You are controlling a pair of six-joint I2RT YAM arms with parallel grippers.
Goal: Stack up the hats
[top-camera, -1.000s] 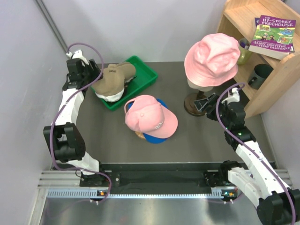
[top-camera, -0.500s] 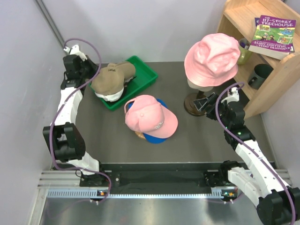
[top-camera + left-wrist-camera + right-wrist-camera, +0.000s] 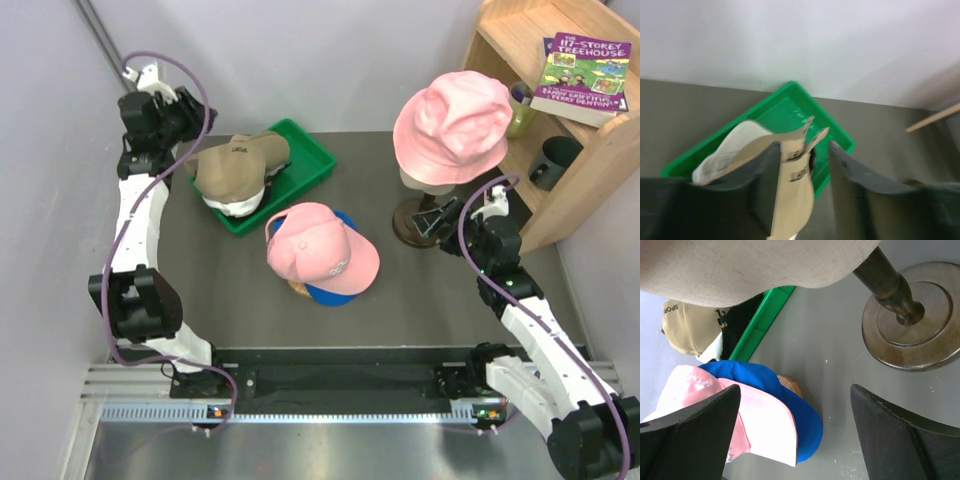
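Note:
A tan cap [image 3: 240,162] lies on a white cap [image 3: 235,207] in the green tray [image 3: 312,152]. My left gripper [image 3: 180,125] hangs high at the tray's left end. Its jaws stand partly apart in the left wrist view. The tan cap's back strap [image 3: 795,200] lies below them, clear of both fingers. A pink cap [image 3: 320,250] sits on a blue cap [image 3: 338,297] at the table's middle. My right gripper [image 3: 450,238] is open and holds nothing, beside the pink cap [image 3: 765,425] and blue cap [image 3: 765,380].
A pink bucket hat [image 3: 452,125] sits on the mannequin head, whose round wooden base [image 3: 912,325] is close to my right gripper. A wooden shelf [image 3: 590,160] with a book stands at the back right. A wall runs along the left.
My left arm has risen and drawn back to the upper left. Its jaws closed, then parted again, and the tan cap shifted slightly left. The right arm has not moved.

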